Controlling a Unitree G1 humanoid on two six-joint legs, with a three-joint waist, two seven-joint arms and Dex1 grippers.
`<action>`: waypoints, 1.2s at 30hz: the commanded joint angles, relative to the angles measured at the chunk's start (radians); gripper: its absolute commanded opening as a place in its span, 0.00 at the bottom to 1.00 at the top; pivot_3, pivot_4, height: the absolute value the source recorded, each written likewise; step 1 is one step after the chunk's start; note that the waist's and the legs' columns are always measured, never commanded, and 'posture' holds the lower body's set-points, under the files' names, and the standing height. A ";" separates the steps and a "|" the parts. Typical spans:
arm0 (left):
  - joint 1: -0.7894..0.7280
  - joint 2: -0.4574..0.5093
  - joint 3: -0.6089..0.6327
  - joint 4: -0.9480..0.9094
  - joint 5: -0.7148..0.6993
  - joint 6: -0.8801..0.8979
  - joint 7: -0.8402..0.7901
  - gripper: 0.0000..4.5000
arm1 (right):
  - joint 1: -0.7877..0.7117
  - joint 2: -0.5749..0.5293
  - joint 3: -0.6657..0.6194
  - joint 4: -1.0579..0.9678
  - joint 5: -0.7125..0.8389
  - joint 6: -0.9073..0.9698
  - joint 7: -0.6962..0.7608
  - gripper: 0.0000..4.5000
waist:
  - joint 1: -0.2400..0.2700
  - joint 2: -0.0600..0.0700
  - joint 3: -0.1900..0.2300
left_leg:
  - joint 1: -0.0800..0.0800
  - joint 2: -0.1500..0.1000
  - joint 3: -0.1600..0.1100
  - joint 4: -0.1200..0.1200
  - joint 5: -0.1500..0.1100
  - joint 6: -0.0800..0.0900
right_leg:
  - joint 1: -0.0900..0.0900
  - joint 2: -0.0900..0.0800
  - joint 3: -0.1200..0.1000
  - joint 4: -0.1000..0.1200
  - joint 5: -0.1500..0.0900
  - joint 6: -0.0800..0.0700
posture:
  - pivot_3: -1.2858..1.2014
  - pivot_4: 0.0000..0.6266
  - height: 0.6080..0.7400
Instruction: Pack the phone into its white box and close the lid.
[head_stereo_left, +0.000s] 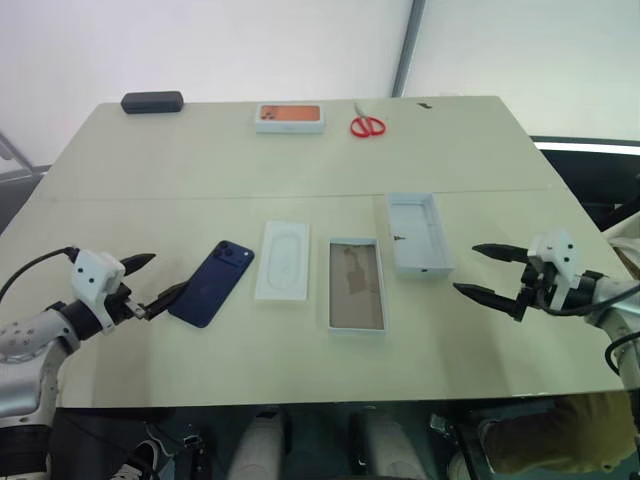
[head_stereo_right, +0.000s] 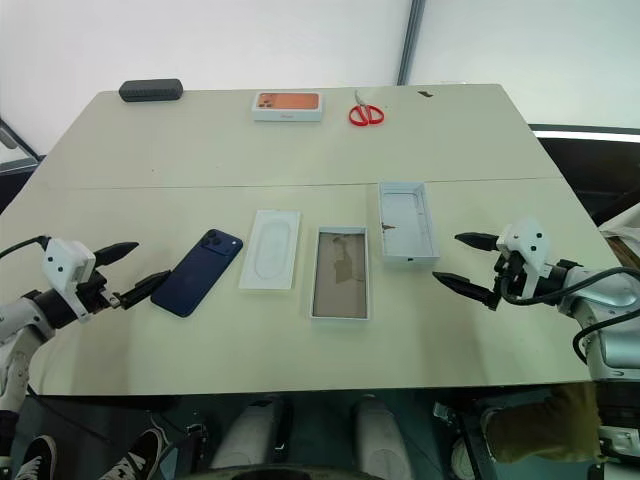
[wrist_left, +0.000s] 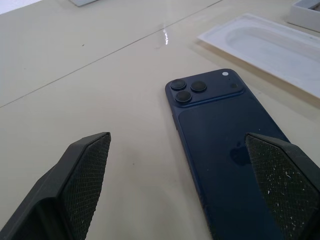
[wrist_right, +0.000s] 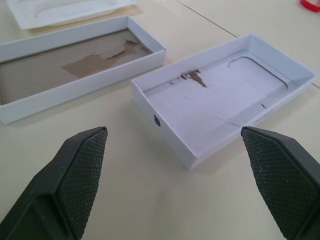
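Both end effectors, left (head_stereo_left: 150, 283) and right (head_stereo_left: 488, 270), wide open, empty.

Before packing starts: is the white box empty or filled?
Empty: the white box shows its bare grey-brown floor; the phone lies outside on the table.

Soft, even daylight lit the pale beige tabletop (head_stereo_left: 300, 170), casting only faint shadows. A small white glare streak sat on it beside the glossy navy-blue smartphone (wrist_left: 225, 150). The nearest black gripper fingers (wrist_left: 80, 185) looked slightly soft-focused.
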 joint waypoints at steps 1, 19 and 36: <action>-0.017 0.006 0.026 -0.009 0.001 -0.023 0.011 1.00 | -0.001 0.000 -0.021 -0.010 0.002 -0.026 -0.003 0.99 | 0.000 0.000 0.000 | 0.000 0.000 0.000 0.000 0.000 0.000 | 0.000 0.000 0.000 0.000 0.000 0.000 | 0.52 0.24 1.00; -0.040 -0.002 -0.019 -0.009 0.056 -0.016 0.059 1.00 | -0.020 0.018 0.012 -0.021 -0.028 -0.063 -0.022 0.99 | 0.000 0.000 0.000 | 0.000 0.000 0.000 0.000 0.000 0.000 | 0.000 0.000 0.000 0.000 0.000 0.000 | 0.52 0.24 1.00; -0.057 -0.026 -0.029 -0.132 -0.037 0.213 0.092 1.00 | -0.065 0.024 0.053 -0.027 -0.049 -0.098 -0.014 0.99 | -0.001 0.000 0.000 | 0.000 0.000 0.000 0.000 0.000 0.000 | 0.000 0.000 0.000 0.000 0.000 0.000 | 0.52 0.24 1.00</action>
